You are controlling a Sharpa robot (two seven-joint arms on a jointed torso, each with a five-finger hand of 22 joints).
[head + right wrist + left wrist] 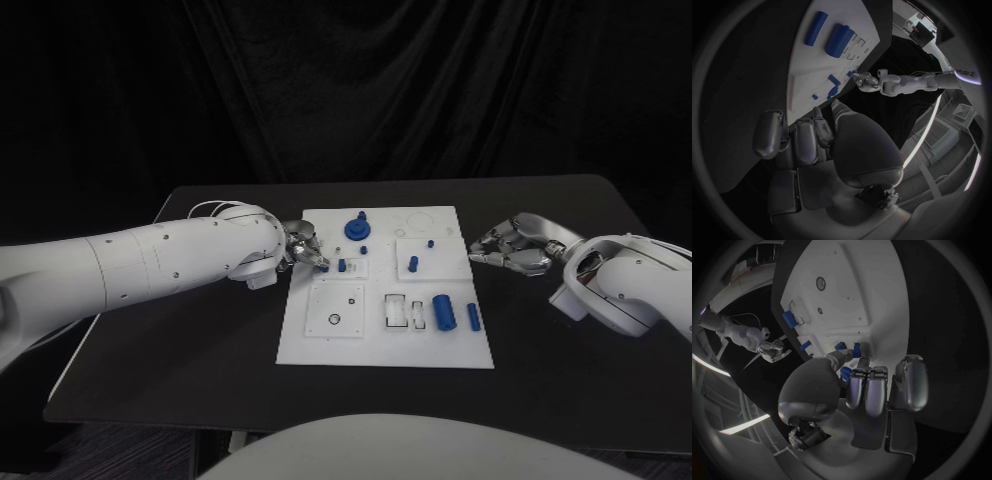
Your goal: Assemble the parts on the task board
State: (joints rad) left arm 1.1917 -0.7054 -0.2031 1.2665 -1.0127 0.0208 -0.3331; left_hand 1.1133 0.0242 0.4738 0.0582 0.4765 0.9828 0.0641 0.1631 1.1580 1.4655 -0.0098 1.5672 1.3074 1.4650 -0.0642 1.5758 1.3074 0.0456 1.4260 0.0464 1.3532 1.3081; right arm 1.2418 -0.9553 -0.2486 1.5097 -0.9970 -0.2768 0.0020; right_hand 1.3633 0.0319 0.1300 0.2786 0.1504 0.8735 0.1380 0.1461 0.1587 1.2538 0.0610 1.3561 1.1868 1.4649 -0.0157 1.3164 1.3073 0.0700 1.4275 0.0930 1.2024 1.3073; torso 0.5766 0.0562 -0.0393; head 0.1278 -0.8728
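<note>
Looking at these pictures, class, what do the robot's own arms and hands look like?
Both arms are smooth white shells with small dark dots. The left hand and right hand are silver metal with rounded, many-jointed fingers. Thin pale cables loop at the left wrist.

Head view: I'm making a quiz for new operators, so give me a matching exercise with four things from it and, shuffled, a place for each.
Things:
1. left hand
2. right hand
3. large blue cylinder
4. round blue part

Places:
A. lying on the task board, in its near right part
B. beside the board's right edge, over the black table
C. at the board's left edge
D. on the board's far part, near the middle

Pairs: 1-C, 2-B, 3-A, 4-D
</note>
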